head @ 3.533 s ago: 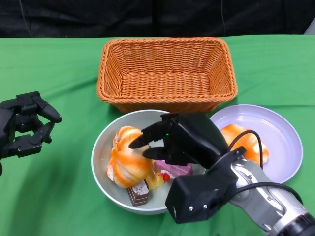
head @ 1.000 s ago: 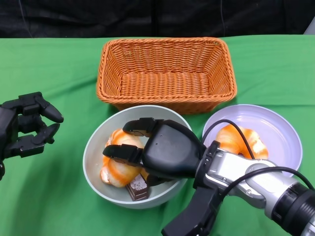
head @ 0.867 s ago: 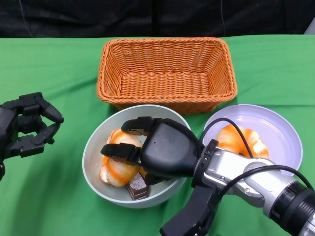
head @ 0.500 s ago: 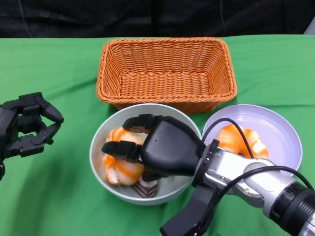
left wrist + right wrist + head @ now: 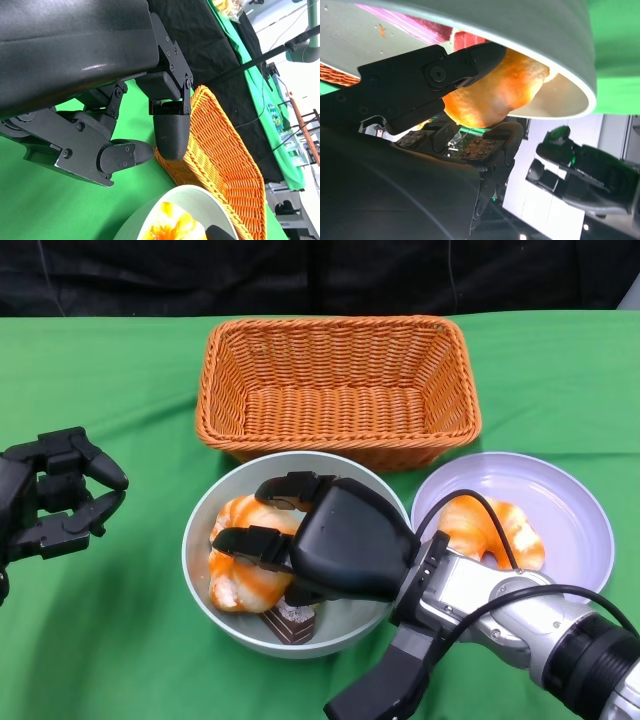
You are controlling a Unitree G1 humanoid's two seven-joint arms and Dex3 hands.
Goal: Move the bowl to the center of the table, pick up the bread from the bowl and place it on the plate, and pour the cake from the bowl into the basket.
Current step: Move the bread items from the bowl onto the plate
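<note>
Black hand [image 5: 335, 545] shells, silver forearm [image 5: 500, 615] — black cable looping over it.

woven wicker basket [image 5: 340, 388], matt green cloth table [image 5: 120, 380], smooth glossy bowl [image 5: 200, 530], glossy pale plate [image 5: 570, 510], smooth black plastic right hand [image 5: 330, 540], brushed metal forearm [image 5: 500, 610]
</note>
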